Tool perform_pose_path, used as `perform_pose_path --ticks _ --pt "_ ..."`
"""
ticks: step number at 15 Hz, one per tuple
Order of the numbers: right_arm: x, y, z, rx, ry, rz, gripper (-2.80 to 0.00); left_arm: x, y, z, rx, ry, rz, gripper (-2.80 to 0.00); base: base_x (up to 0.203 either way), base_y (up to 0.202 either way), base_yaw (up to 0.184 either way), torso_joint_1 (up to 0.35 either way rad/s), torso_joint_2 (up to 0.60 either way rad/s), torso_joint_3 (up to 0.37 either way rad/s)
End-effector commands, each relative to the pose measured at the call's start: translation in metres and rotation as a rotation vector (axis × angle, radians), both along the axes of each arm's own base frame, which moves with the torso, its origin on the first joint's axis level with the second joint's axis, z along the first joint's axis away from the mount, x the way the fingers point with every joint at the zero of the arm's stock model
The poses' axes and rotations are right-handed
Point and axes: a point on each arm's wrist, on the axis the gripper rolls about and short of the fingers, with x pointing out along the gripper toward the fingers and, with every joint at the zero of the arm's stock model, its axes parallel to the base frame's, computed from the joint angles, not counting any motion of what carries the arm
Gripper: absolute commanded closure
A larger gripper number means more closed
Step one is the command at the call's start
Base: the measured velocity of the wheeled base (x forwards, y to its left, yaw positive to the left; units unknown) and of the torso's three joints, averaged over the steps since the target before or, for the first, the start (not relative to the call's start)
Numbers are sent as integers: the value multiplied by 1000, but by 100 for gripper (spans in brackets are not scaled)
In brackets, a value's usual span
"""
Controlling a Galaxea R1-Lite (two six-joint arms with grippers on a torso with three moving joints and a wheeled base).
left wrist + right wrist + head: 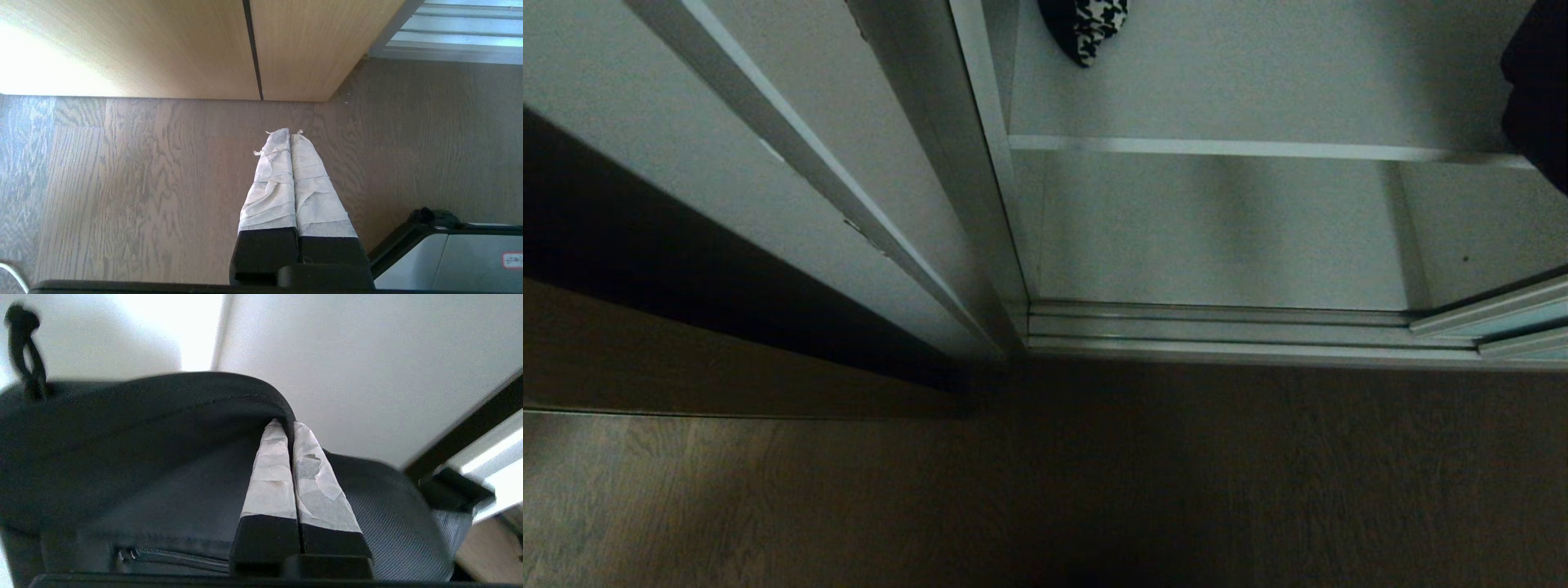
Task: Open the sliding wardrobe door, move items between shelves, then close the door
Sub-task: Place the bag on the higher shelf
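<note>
In the right wrist view my right gripper (286, 424) is shut on a fold at the top edge of the soft black bag (122, 449), which fills most of that view against the white wardrobe wall. The head view catches only a dark part of the bag (1535, 90) at the right edge, above a white shelf (1258, 149). The houndstooth cloth piece (1094, 28) lies at the back left of that shelf. The sliding wardrobe door (1494, 314) shows as a pale blue-green corner at the lower right, leaving the opening wide. My left gripper (290, 132) hangs shut over the floor, holding nothing.
The wardrobe's bottom board (1217, 237) lies bare behind the silver floor track (1217, 331). A light wood cabinet front (163, 49) stands to the left of the opening. Brown wood floor (1094, 490) spreads in front. Part of my base (449, 257) is beside the left gripper.
</note>
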Motion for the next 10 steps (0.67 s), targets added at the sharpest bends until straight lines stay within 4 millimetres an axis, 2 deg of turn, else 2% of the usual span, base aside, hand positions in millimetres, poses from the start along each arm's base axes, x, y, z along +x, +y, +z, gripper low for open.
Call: perform_pose_path --ticks 1,5,7,10 --pt "22 -4 5 -3 -43 -13 0 0 0 0 0 1 0 0 0 0 0 0 0 0" --pt "23 -4 19 -68 -175 -53 0 0 0 0 0 1 0 0 0 0 0 0 0 0" --pt "46 -8 18 -62 -184 -53 0 0 0 0 0 1 2 0 0 0 0 0 0 0" --pt "97 -19 8 -27 -135 -57 0 0 0 0 0 1 0 0 0 0 0 0 0 0"
